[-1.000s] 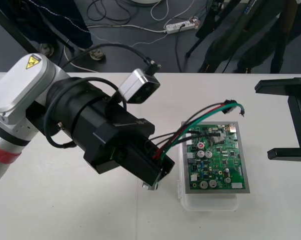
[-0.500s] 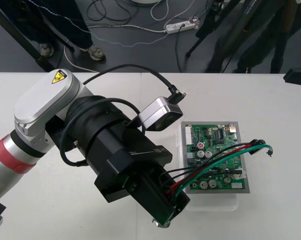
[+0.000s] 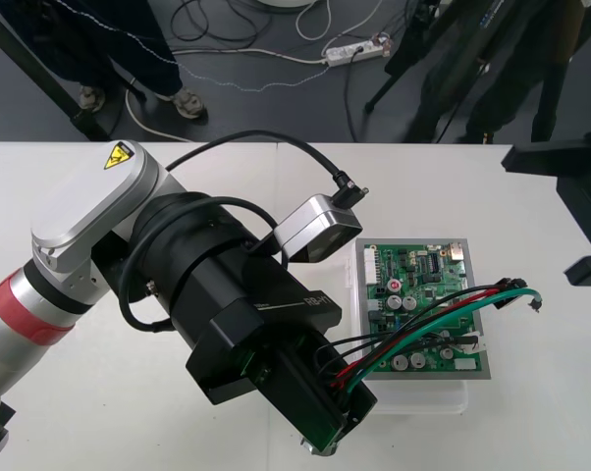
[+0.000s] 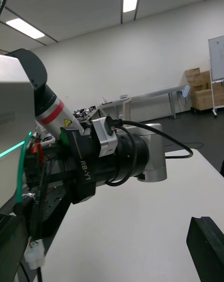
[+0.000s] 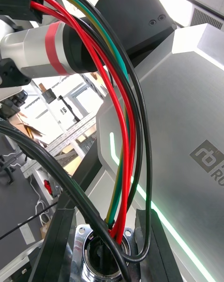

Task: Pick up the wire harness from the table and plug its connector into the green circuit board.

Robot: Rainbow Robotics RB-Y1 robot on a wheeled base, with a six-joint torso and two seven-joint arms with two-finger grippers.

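Note:
The green circuit board (image 3: 425, 294) sits on its white base (image 3: 413, 398) at the table's right. My left gripper (image 3: 337, 420) hangs by the base's near left corner, shut on the harness's round metal socket (image 5: 99, 259). In the left wrist view its fingers (image 5: 57, 247) clamp the flange. Red, green and black wires (image 3: 423, 324) arc from the socket over the board to the small black plug (image 3: 517, 288), which hangs in the air past the board's right edge. My right gripper (image 3: 582, 211) stands open at the table's right edge, apart from the plug.
The left arm's thick black wrist (image 3: 227, 304) and its silver camera (image 3: 317, 228) cover the table's middle beside the board. Bare table lies to the far left and behind the board. The right wrist view faces the left gripper (image 4: 109, 163).
The left gripper carried the socket toward the table's near edge and rightward. The plug swung from over the board's far edge to beyond its right edge. The right gripper left, then returned at the right edge.

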